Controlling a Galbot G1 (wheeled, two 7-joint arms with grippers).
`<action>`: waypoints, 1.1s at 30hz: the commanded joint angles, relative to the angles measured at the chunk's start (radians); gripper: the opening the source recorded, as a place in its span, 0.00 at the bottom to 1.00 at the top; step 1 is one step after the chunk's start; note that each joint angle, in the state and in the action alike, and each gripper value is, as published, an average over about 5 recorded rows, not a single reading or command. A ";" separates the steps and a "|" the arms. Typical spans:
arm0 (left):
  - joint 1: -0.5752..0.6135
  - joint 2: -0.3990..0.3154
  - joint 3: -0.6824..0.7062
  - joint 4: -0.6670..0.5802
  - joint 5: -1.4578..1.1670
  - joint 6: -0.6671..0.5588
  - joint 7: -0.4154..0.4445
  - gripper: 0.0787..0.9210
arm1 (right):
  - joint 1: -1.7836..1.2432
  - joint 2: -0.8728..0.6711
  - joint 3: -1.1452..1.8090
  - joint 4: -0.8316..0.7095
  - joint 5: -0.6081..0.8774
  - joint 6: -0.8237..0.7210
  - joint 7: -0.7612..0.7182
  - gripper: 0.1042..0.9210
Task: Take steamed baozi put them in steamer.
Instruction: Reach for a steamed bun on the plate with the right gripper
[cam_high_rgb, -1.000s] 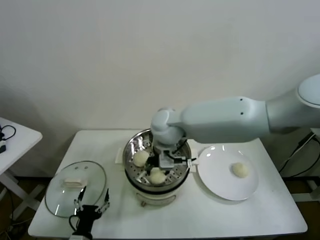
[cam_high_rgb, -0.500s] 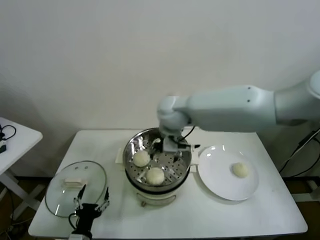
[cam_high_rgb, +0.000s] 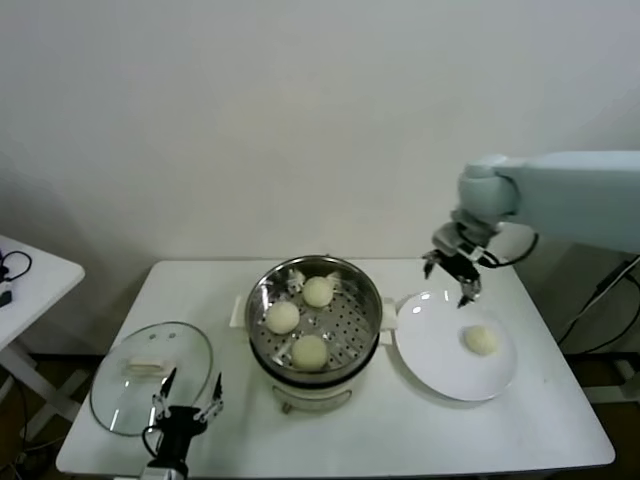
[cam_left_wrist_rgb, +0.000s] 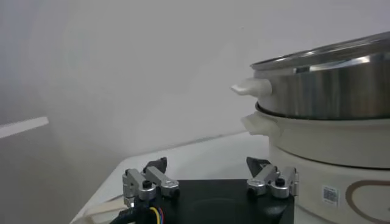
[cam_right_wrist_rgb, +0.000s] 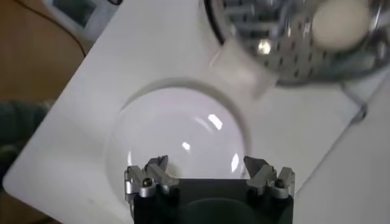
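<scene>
1. The steamer (cam_high_rgb: 316, 330) stands near the middle of the white table (cam_high_rgb: 500, 430), a shiny steel pot on a whitish base with pale side handles.
2. Three steamed baozi lie on its perforated tray: one toward the back (cam_high_rgb: 318, 291), one on the robot's left side of the tray (cam_high_rgb: 283, 317), and one at the front (cam_high_rgb: 310, 352). They sit apart from one another.
3. A fourth baozi (cam_high_rgb: 481, 340) rests on the white plate (cam_high_rgb: 430, 360), which lies just beside the steamer on the robot's right.
4. The right gripper (cam_high_rgb: 453, 277) hangs in the air above the far edge of the plate, between the steamer and the lone bun, touching neither.
5. Its fingers are spread wide and hold nothing; the right wrist view shows the two fingertips (cam_right_wrist_rgb: 148, 176) parted, with the plate (cam_right_wrist_rgb: 177, 140) below them and part of the steamer's tray (cam_right_wrist_rgb: 292, 42) with one bun (cam_right_wrist_rgb: 340, 23) farther off.
6. The left gripper (cam_high_rgb: 185, 400) sits low at the front edge of the table, beside the round glass lid (cam_high_rgb: 150, 375) that lies flat on the table to the robot's left of the steamer.
7. Its fingers (cam_left_wrist_rgb: 146, 182) are also apart and empty; the left wrist view looks past them at the steamer's wall and handle (cam_left_wrist_rgb: 253, 88).
</scene>
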 joint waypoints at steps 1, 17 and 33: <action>0.001 -0.002 -0.001 0.004 -0.001 -0.001 0.000 0.88 | -0.191 -0.242 0.011 -0.120 -0.065 -0.168 0.021 0.88; 0.016 -0.012 -0.007 0.033 0.029 -0.006 -0.005 0.88 | -0.626 -0.195 0.391 -0.328 -0.233 -0.119 0.103 0.88; 0.015 -0.009 -0.013 0.035 0.030 -0.009 -0.006 0.88 | -0.696 -0.150 0.470 -0.348 -0.262 -0.127 0.146 0.81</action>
